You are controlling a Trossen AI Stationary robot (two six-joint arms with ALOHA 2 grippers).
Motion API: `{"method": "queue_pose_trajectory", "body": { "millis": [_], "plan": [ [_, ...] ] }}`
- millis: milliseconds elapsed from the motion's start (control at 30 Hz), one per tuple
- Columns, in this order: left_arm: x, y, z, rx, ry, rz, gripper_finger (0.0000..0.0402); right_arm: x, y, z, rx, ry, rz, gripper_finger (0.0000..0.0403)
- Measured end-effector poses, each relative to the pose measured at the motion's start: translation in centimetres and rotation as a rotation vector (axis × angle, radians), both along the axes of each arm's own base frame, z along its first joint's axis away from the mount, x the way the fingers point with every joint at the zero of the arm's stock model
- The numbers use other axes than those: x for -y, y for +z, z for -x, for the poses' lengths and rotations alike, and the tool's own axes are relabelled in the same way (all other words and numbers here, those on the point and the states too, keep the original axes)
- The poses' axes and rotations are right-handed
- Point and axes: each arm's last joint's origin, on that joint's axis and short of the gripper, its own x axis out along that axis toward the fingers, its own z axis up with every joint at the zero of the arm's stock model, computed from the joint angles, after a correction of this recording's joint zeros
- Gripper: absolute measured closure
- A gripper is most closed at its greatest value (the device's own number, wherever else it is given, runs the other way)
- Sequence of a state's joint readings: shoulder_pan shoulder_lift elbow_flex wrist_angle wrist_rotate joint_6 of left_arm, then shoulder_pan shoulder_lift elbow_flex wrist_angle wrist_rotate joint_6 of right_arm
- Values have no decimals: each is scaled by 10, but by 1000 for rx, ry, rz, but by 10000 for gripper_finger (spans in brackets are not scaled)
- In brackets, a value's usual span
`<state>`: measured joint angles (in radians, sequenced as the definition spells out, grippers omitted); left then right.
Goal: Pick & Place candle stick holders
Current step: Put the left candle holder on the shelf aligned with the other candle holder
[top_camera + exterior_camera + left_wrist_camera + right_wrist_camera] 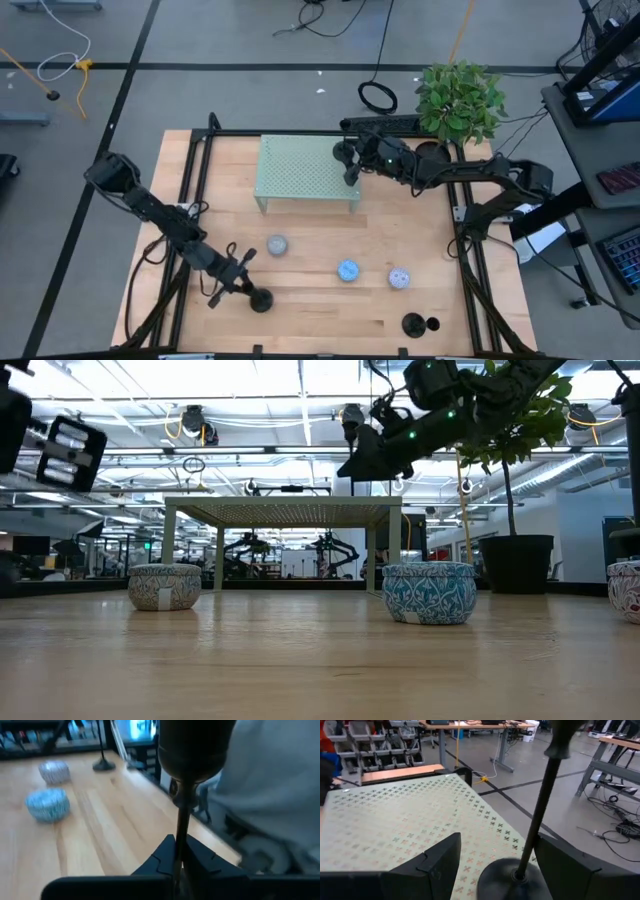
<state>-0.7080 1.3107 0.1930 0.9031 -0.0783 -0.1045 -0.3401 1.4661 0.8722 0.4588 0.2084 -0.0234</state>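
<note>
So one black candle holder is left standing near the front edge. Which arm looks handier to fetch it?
Probably the right arm. Its gripper is open over the green stand, a holder standing between its fingers, while the left gripper grips another. The spare holder stands on the right.

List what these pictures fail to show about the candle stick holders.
- Left wrist view: first holder, clamped in the left hand, is cut off by the picture's edge and blurred.
- Low view: second holder, between the right hand's fingers, is lost against the dark arm.
- High view: third holder is too small to tell upright from tipped.

black holders (413, 323) | green stand (305, 168) | blue-patterned tin (348, 270)
</note>
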Motion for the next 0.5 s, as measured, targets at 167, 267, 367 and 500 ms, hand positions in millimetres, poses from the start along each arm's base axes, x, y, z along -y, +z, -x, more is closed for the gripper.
{"method": "queue_pose_trajectory", "body": {
  "millis": [167,267,367,500],
  "plan": [
    [7,18,-9,53,12,39,387,-13,13,6,-6,38,15,161],
    [15,32,-19,85,2,-15,386,-20,21,14,-14,44,1,161],
    [20,47,-31,51,32,-122,387,-25,26,20,-33,13,6,161],
    [16,72,-51,-1,247,-229,385,-33,31,28,-64,6,-14,161]
  ]
}}
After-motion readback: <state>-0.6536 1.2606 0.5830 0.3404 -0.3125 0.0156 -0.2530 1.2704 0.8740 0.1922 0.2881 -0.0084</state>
